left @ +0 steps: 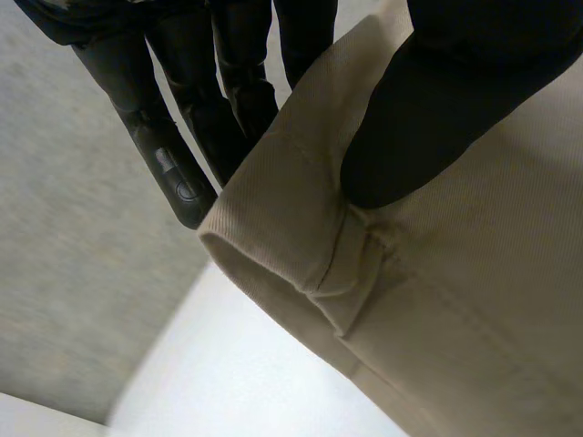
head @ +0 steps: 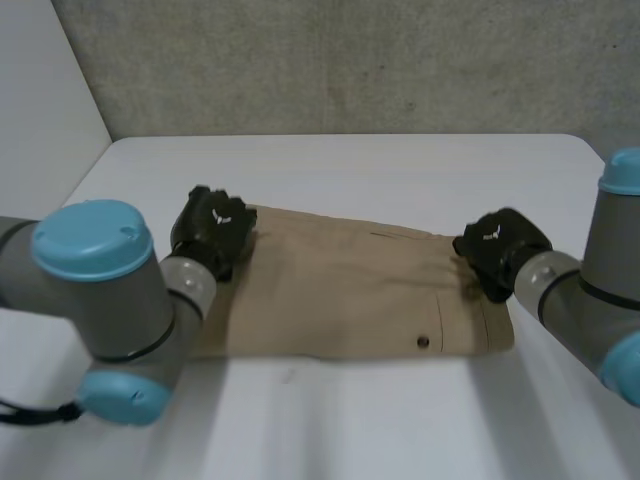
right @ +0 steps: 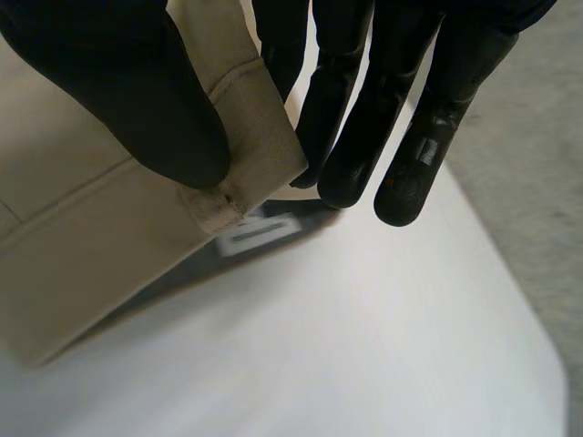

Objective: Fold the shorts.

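Two corners of shorts clamped in fingers, left hand, right hand, belt loops in wrist views

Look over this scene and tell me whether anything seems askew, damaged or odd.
Nothing stands out. The tan fabric shorts are held up, spread out over the white table, with no tear or stain showing. The left hand and the right hand each pinch a far corner, thumb on top.
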Robot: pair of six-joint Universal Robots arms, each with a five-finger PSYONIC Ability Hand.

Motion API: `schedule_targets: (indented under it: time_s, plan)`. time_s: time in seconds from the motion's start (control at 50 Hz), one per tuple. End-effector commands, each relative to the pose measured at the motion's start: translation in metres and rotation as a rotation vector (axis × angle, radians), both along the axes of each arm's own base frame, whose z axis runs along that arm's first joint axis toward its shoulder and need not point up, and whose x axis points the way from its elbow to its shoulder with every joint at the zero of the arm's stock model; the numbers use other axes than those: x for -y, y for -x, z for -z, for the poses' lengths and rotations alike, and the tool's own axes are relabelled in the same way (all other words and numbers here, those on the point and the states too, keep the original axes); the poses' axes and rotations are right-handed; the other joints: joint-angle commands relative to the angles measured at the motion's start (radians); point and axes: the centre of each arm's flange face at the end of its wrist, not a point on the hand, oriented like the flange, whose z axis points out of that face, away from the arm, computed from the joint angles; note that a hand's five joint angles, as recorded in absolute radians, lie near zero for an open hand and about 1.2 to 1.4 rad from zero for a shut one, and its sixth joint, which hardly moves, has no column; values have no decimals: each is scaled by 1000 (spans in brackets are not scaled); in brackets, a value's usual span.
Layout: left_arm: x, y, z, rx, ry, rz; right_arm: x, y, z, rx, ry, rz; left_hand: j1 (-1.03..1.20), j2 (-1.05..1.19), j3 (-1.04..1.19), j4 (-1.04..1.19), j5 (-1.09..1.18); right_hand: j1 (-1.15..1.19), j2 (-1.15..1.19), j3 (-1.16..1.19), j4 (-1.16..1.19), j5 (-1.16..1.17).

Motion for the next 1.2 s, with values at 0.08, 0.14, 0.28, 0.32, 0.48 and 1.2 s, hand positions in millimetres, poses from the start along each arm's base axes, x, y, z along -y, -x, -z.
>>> schedule_targets:
  time_s: [0.08,0.14,0.28,0.32,0.48,1.2]
  plan:
    - [81,28,4,1,267,-38,69,-24,6,35,214,79,255,196,201,194,247,428,216,214,204,232]
    - [98,35,12,4,275,-42,84,-33,14,30,237,101,255,196,201,194,247,428,216,214,204,232]
    - [119,47,33,-15,288,-34,110,-45,39,35,267,135,-752,-811,-806,-814,-761,-411,-623,-625,-635,-607]
    - [121,48,33,-16,294,-36,114,-47,44,40,279,151,-967,-1025,-1021,-1028,-975,-794,-1006,-1008,-1018,-990]
    - [108,46,20,-22,284,-38,113,-37,7,118,339,224,-967,-1025,-1021,-1028,-975,-794,-1006,-1008,-1018,-990]
    - [-5,-27,2,-470,-113,-112,35,12,74,300,-154,123,-963,-1022,-1017,-1024,-971,72,-139,-142,-152,-123]
